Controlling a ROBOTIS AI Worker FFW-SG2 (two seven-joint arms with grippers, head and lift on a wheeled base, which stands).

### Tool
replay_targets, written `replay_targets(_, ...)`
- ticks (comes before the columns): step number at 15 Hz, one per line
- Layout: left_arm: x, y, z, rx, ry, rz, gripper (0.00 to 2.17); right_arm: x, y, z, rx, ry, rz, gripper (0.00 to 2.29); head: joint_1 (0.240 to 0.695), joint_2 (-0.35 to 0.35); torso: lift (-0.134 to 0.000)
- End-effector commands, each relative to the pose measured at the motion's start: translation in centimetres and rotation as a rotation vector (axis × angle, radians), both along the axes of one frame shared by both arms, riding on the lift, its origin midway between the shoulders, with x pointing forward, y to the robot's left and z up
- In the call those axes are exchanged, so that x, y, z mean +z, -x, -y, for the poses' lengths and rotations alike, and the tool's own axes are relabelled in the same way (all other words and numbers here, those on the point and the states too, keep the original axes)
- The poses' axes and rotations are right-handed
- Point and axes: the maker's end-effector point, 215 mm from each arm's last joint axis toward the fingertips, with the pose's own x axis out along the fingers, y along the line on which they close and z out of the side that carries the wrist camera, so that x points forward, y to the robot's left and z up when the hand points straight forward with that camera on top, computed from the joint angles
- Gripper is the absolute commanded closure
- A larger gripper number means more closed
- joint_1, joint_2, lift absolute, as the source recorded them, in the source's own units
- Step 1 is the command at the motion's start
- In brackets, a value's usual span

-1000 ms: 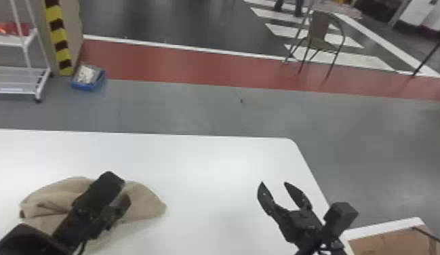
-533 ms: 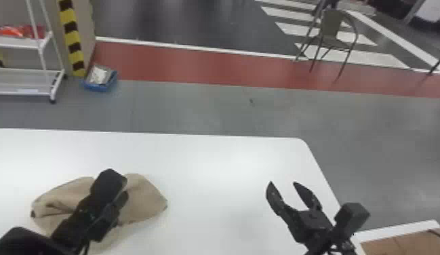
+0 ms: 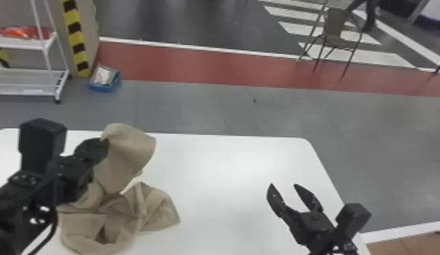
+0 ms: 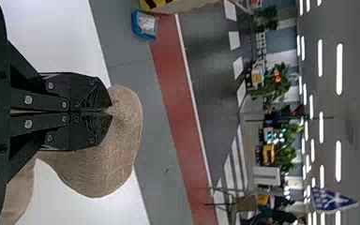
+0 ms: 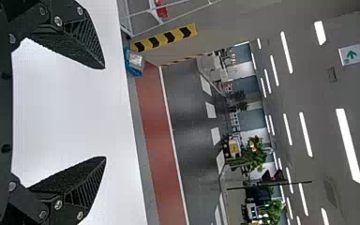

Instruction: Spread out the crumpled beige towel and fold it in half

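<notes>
In the head view my left gripper (image 3: 102, 144) is raised over the table's left part, shut on an upper edge of the beige towel (image 3: 127, 152). The towel hangs from it, and its lower part lies in crumpled folds on the white table. In the left wrist view the two fingers of the left gripper (image 4: 108, 111) meet on the cloth, and the towel (image 4: 98, 173) bulges past their tips. My right gripper (image 3: 282, 185) stands open above the table's right part, clear of the towel; in the right wrist view the right gripper (image 5: 105, 112) has nothing between its wide-spread fingers.
The white table (image 3: 229, 162) has its right edge beside my right gripper. A cardboard box (image 3: 412, 244) is at the lower right. Beyond the table are a white shelf cart (image 3: 29, 81), a blue bin (image 3: 105, 79) and a chair (image 3: 337, 30).
My left gripper has risen from the crumpled towel, lifting part of it off the table. The right gripper shows little movement relative to the table and remains open.
</notes>
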Motion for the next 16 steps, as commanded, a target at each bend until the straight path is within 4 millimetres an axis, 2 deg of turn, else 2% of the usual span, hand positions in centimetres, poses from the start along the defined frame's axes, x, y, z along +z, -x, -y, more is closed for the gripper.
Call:
replay_targets(1,2.9,-1.0,-6.8,0.136,0.024,0.053,1.66,-0.4,-0.5,-0.7,0.012,-0.006,-0.010,0.22,0.695,-0.212,0.000)
replay_targets(3,3.2,-1.7,-13.1,0.271,0.019,0.091,1.65,-0.5,-0.8,-2.2,0.039,-0.008,-0.019,0.25,0.695,-0.152,0.000)
replay_targets(4,3.1,-2.1,-16.3,0.330,0.024,0.114,1.66,-0.4,-1.0,-3.0,0.053,-0.009,-0.023,0.28,0.695,-0.082,0.000)
replay_targets(5,2.1,-2.5,-18.8,0.377,0.009,0.109,1.66,-0.2,-1.2,-3.8,0.070,-0.005,-0.022,0.28,0.695,-0.049,0.000)
replay_targets(7,0.1,-2.3,-22.0,0.429,-0.013,0.085,1.66,-0.8,-1.3,-5.8,0.106,0.001,-0.046,0.28,0.695,0.019,0.000)
replay_targets(8,-1.0,-1.6,-23.0,0.445,-0.021,0.068,1.65,-1.5,-1.3,-6.2,0.112,0.007,-0.069,0.28,0.695,0.076,0.000)
replay_targets(9,-1.2,-1.2,-23.2,0.445,-0.025,0.082,1.65,-1.9,-1.6,-6.9,0.124,0.013,-0.085,0.28,0.695,0.100,0.000)
replay_targets(10,-1.8,-0.8,-23.3,0.446,-0.036,0.080,1.65,-2.2,-2.0,-8.7,0.154,0.020,-0.096,0.28,0.695,0.116,0.000)
replay_targets(13,-3.8,-0.6,-22.9,0.439,-0.041,0.051,1.65,-1.8,-2.4,-17.5,0.313,0.048,-0.099,0.28,0.695,0.163,0.000)
replay_targets(15,-4.6,-0.6,-22.5,0.432,-0.048,0.042,1.65,-1.5,-2.2,-23.4,0.445,0.052,-0.096,0.29,0.695,0.236,0.000)
replay_targets(16,-5.1,-0.5,-22.3,0.426,-0.051,0.035,1.65,-2.1,-1.9,-25.8,0.509,0.053,-0.111,0.29,0.695,0.264,0.000)
